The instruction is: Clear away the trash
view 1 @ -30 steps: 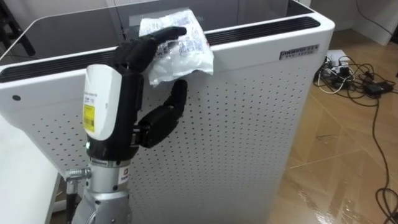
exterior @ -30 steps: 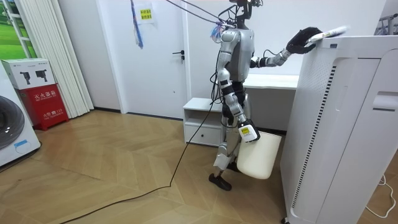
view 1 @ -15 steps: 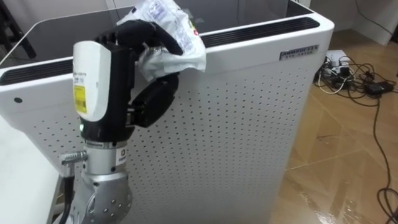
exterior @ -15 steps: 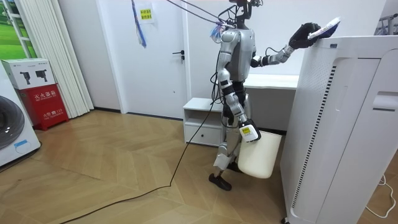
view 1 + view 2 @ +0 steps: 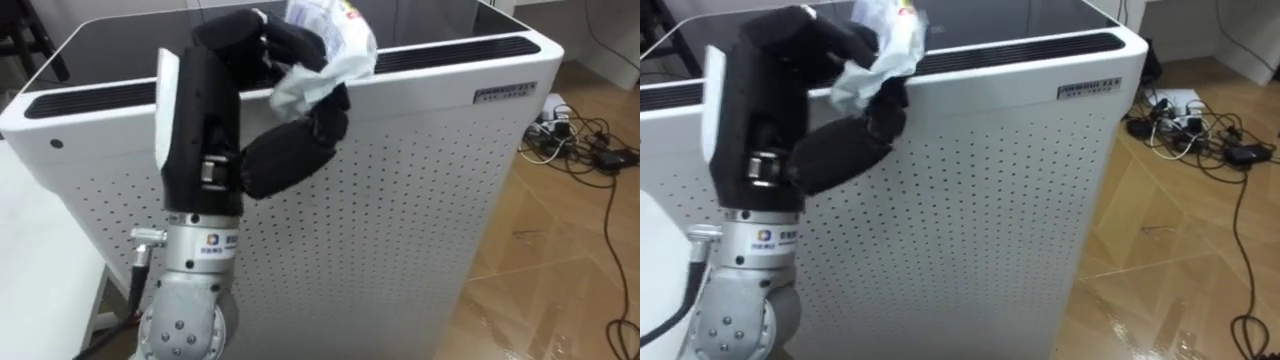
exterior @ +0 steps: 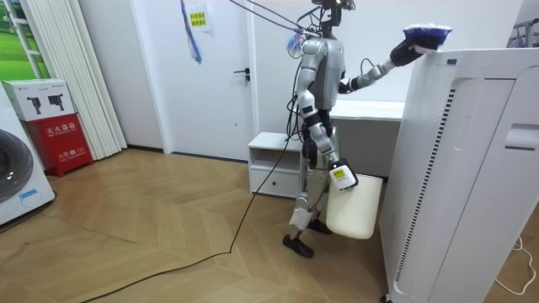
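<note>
A crumpled clear-and-white plastic wrapper [image 5: 328, 48] is held just above the front edge of a tall white perforated appliance [image 5: 420, 210]. My left hand [image 5: 240, 50] is shut on it, dark fingers curled over its top and the thumb underneath. The right eye view has the same wrapper [image 5: 885, 42] in that hand [image 5: 790, 60]. In the room view I stand beside the appliance [image 6: 472, 168] with the left arm raised and the wrapper [image 6: 427, 32] above its top corner. My right hand [image 6: 339, 177] hangs low at the rim of a white bin [image 6: 354, 209].
Cables and a power strip [image 5: 580, 135] lie on the wood floor to the right of the appliance. A white desk [image 6: 370, 109] and a low white cabinet [image 6: 274, 160] stand behind me. A red box [image 6: 61, 143] sits by the room view's left wall.
My left hand has lifted the wrapper off the appliance's top and turned it upward. The right hand and bin have swung slightly toward the room view's right.
</note>
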Tool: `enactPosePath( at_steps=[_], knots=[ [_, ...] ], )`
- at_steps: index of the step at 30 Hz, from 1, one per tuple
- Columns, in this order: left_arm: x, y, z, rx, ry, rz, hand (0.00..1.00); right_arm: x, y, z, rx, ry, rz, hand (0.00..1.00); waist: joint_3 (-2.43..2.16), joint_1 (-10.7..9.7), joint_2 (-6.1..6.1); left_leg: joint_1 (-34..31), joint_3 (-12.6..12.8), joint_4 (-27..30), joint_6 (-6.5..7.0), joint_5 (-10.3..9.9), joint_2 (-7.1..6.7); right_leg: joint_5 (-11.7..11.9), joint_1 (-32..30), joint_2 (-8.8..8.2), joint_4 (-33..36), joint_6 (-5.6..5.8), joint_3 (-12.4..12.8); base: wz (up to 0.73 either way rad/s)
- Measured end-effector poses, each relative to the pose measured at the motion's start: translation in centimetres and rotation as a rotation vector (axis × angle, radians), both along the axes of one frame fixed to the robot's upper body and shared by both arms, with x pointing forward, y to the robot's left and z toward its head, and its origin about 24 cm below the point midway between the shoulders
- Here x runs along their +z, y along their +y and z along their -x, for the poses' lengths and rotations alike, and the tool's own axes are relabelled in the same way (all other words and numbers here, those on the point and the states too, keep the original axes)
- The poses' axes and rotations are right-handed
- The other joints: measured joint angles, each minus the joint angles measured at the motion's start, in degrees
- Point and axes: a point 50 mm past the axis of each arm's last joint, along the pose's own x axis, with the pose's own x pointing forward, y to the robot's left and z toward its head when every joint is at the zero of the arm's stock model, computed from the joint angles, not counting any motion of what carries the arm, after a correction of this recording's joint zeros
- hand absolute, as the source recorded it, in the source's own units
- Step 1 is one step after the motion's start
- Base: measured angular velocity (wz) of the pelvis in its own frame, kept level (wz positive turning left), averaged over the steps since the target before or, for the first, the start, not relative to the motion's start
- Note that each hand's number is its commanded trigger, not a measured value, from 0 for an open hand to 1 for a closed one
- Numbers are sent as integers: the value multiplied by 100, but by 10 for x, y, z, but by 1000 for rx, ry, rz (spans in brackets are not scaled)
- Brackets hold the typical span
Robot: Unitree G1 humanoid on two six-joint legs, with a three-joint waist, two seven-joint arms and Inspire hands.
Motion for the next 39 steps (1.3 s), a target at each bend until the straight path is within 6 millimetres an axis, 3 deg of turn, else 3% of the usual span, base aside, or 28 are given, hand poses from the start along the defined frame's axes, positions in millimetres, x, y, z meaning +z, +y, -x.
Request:
enactPosePath(
  at_steps=[5,9,14,21,26,31,36,39],
  knots=[
    [-3,-24,8,-397,104,135,100,0,9,-4,10,-7,-20,100,-19,-31,33,-130,26,9,5,3,27,2,-109,-16,21,-2,18,0],
    [0,-30,8,-611,154,257,100,-1,15,-6,41,-4,-27,100,-40,-110,73,-206,87,23,6,4,68,3,-241,-7,113,-4,50,-6],
    [2,-35,9,-766,174,326,100,-2,11,-4,56,28,-2,100,-73,-104,175,-209,136,21,6,4,84,7,-268,1,126,-12,109,-6],
    [5,-38,12,-859,142,312,100,-3,9,-2,64,50,8,100,-20,-73,234,-208,176,56,8,4,92,0,-304,1,208,-17,157,-2],
    [-1,-35,14,-865,150,268,100,-3,11,-2,63,50,2,100,-10,12,238,-223,176,75,9,4,91,-12,-355,-2,215,-15,142,1],
    [-35,-24,12,-789,259,155,100,1,12,-11,69,33,0,100,-9,100,237,-379,166,94,17,10,95,-25,-479,-1,267,-29,92,3],
    [-98,-16,6,-648,511,-12,100,-1,14,-14,64,46,0,100,16,184,229,-653,39,188,25,18,83,-28,-652,-14,310,-34,-93,15],
    [-122,-10,8,-590,597,-102,100,-2,14,-12,59,58,2,100,23,196,238,-853,12,259,30,20,80,-26,-763,-16,310,-35,-183,21]
  ],
)
